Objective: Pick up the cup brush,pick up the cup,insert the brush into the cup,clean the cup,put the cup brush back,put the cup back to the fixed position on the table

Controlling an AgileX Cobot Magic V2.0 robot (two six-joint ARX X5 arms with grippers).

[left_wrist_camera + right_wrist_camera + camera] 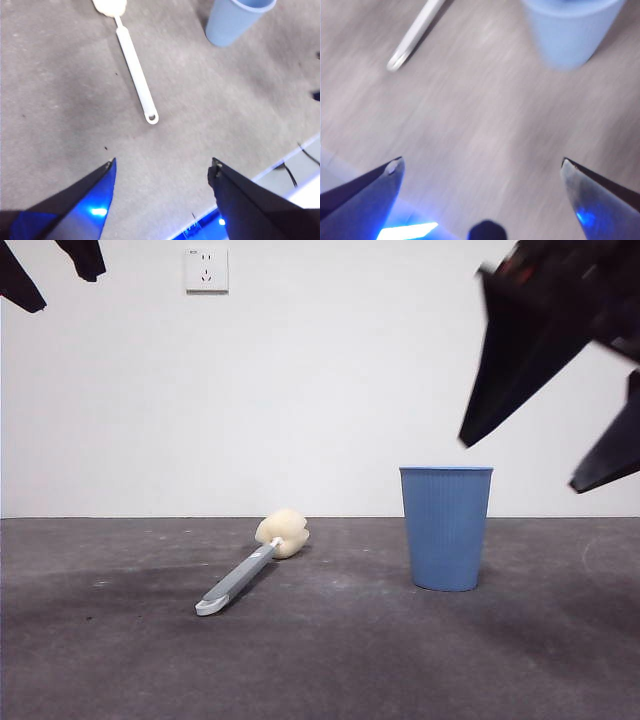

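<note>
The light blue ribbed cup (445, 528) stands upright on the dark grey table (100, 670), right of centre. The cup brush (243, 575) lies flat to its left, its cream sponge head (283, 532) toward the wall and its white tip toward me. My right gripper (520, 462) hangs open above and to the right of the cup, holding nothing. Its blurred wrist view shows the cup (570, 35) and the brush handle (415, 35) beyond the gripper (481, 161). My left gripper (163, 161) is open and empty, high over the table; beyond it lie the brush (135, 70) and the cup (235, 20).
A white wall with a socket (206, 269) stands behind the table. The left gripper shows only as black tips (62, 292) at the top left corner. The table's edge (280, 165) and a thin cable (310, 152) appear in the left wrist view.
</note>
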